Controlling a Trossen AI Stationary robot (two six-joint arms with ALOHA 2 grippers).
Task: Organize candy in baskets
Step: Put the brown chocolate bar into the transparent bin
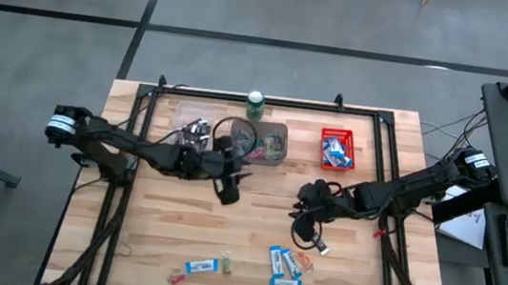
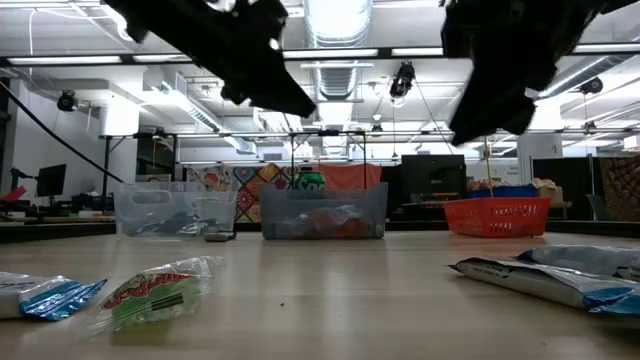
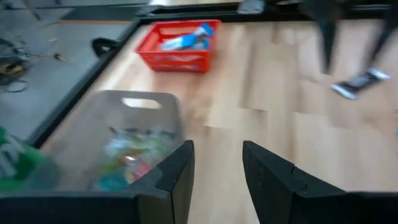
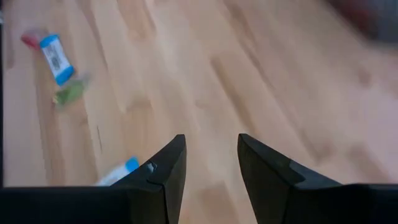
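From above, loose candy point(image 1: 286, 266) is seen lying on the bare bench point(image 1: 168, 219) between the arms and its near edge, and the right hand point(image 1: 307, 227) is the nearer one: a cluster of blue bars lies just beyond its tips toward that edge, their long axes slanting across the boards, with a second bar point(image 1: 201, 267) and small pieces farther off toward the left arm's side. The left hand point(image 1: 229, 191) is held well apart from these, just beside the grey basket point(image 1: 263, 144), with the clear basket point(image 1: 193, 128) and the red basket point(image 1: 337, 149) flanking it and a green can point(image 1: 255, 104) behind. At bench height, both hands are seen raised clear of the surface, wrapped sweets lie in front, and nothing stands between the right hand and the cluster. In the left wrist view, the fingers point(image 3: 177, 177) are parted with nothing between them, the grey basket with candy inside being just beside them. In the right wrist view, the fingers point(image 4: 165, 174) are likewise parted and empty, a blue bar point(image 4: 118, 173) lies just beside one finger, and another bar point(image 4: 56, 59) lies farther ahead.
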